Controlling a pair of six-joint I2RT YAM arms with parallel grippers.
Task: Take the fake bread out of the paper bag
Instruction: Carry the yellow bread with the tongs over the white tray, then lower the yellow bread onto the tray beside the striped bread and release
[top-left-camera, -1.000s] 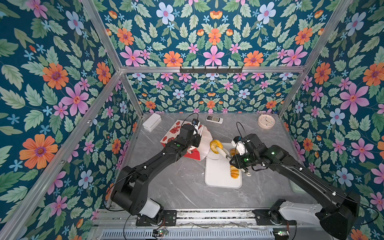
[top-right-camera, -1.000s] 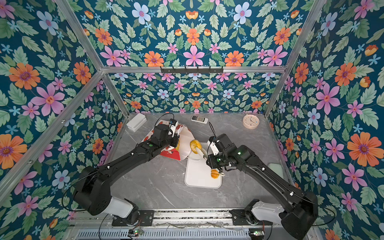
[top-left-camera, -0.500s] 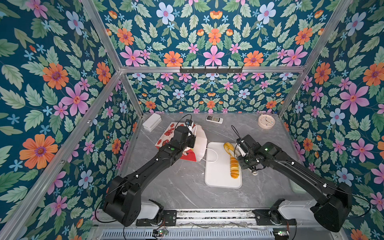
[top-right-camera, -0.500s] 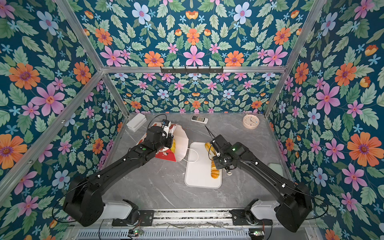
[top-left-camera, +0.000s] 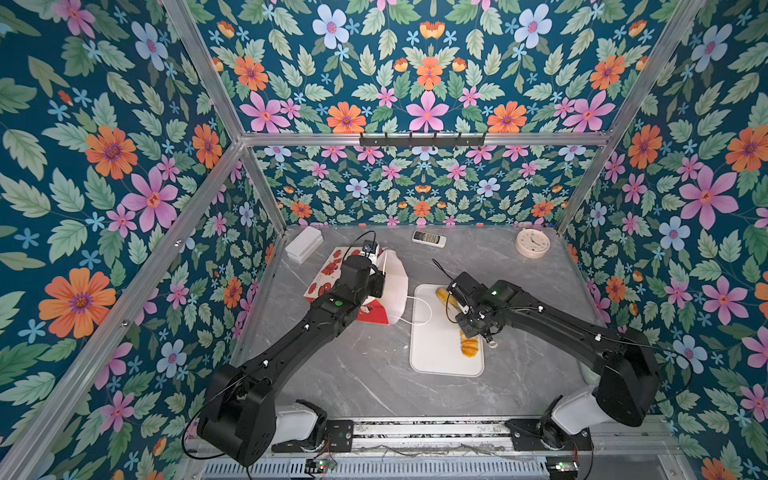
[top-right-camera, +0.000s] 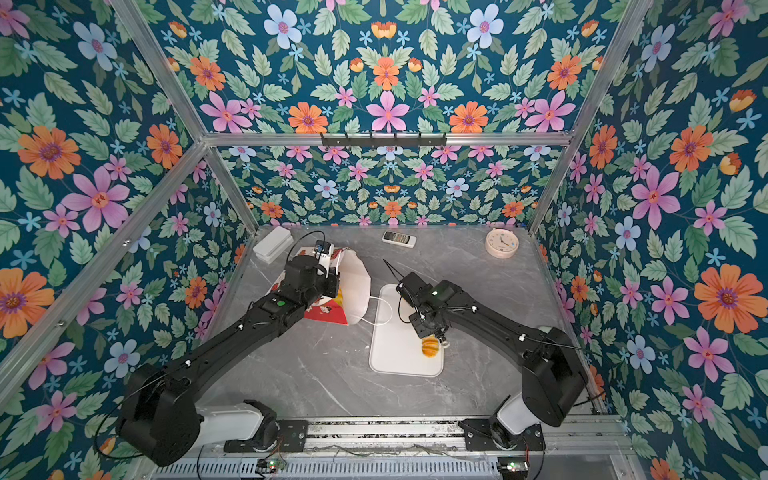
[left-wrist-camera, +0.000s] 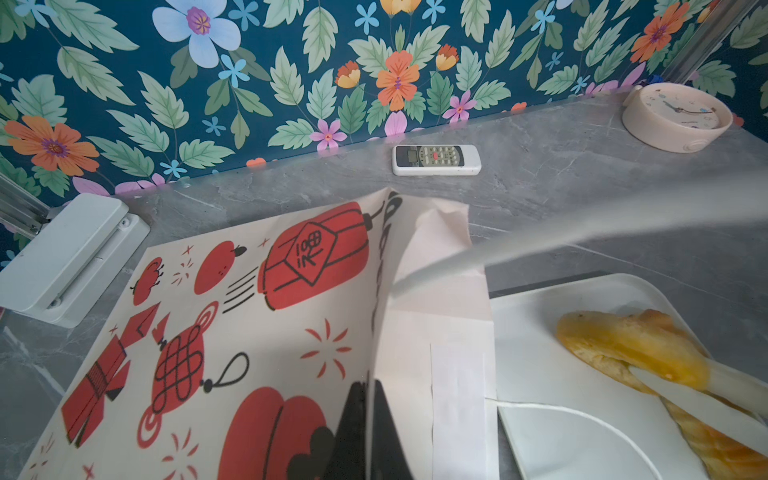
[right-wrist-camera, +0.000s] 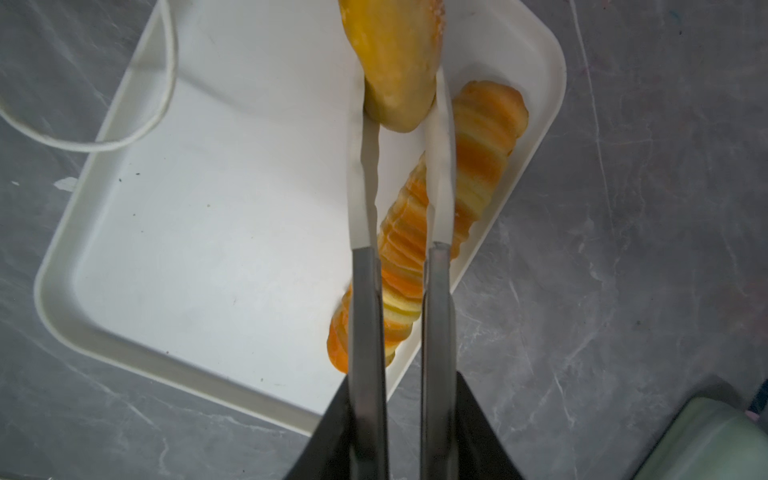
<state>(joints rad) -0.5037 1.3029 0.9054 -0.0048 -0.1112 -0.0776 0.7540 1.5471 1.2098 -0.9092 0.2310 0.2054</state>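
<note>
Right pincer (right-wrist-camera: 399, 386) clamps tongs (right-wrist-camera: 363, 291) that pinch a yellow pastry (right-wrist-camera: 395, 62) over the white tray (right-wrist-camera: 187, 249).
Left pincer (left-wrist-camera: 368, 390) pinches the rim of the paper bag (left-wrist-camera: 249, 332), which lies beside the tray on the counter (top-left-camera: 353, 374); a ridged loaf (right-wrist-camera: 478, 166) rests in the tray.

Bag left, tray right.
My paper bag (top-left-camera: 392, 286) lies on the surface (top-left-camera: 353, 374) just left of the tray (top-left-camera: 432, 349); the ridged loaf (top-left-camera: 469, 348) lies along the tray's right edge, the pastry (right-wrist-camera: 395, 50) in my right gripper (right-wrist-camera: 401, 99) over its far end; remote (top-left-camera: 429, 239) and clock (top-left-camera: 532, 243) behind.
</note>
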